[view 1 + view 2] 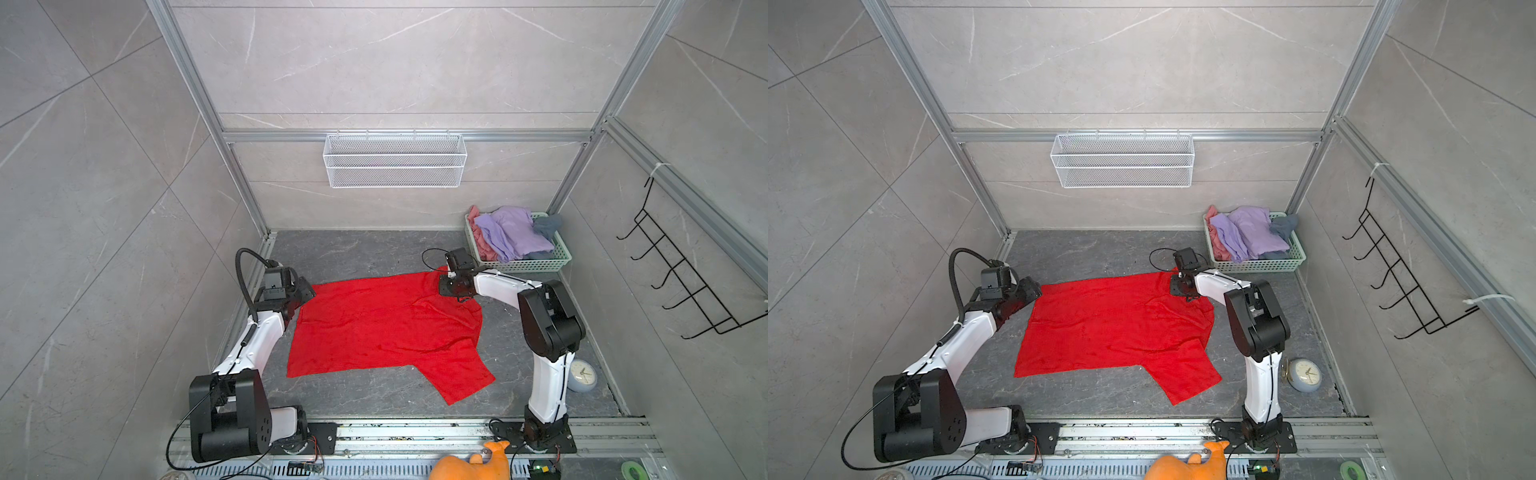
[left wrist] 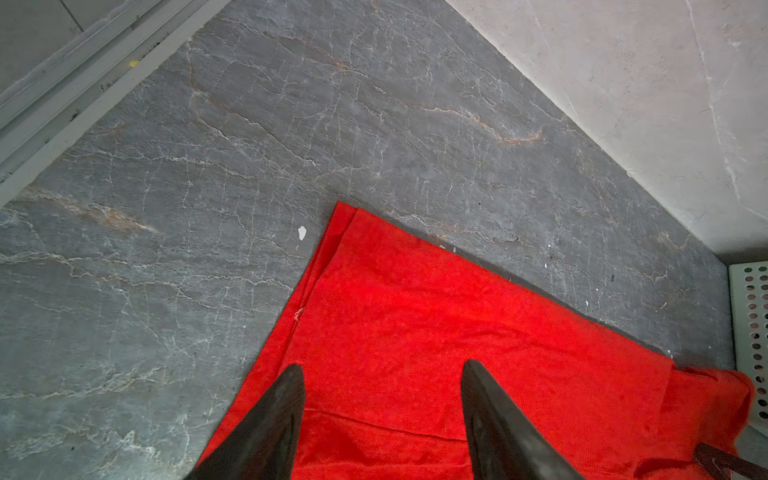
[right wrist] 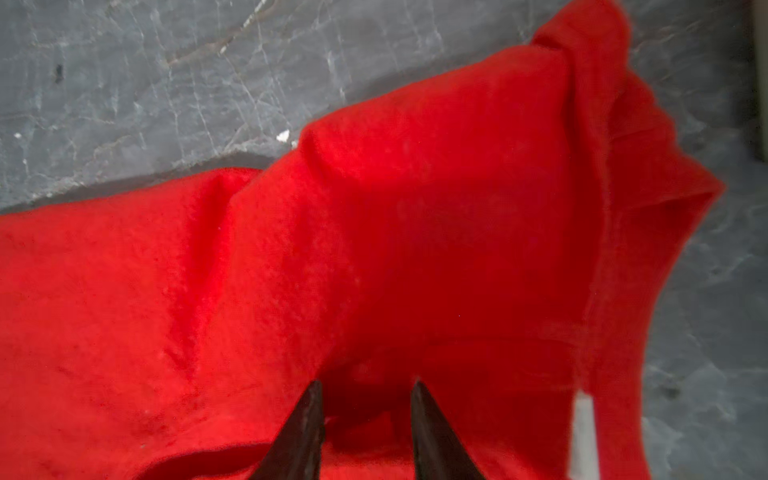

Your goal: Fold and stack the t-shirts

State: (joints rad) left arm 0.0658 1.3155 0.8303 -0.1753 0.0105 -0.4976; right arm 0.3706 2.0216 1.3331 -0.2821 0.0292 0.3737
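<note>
Red t-shirt (image 1: 386,324) lies unfolded mid-frame on the desk (image 1: 365,253); other t-shirts (image 1: 511,232) wait in the basket (image 1: 524,264), upper right. Left end effector (image 2: 383,365) gapes empty; right end effector (image 3: 368,381) part-open at the cloth, grip unclear.

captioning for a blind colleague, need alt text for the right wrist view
A rumpled bright red cloth t-shirt fills most of the view, lying on a grey marbled floor. The right tool holds its dark fingertips slightly apart over a fold.
</note>
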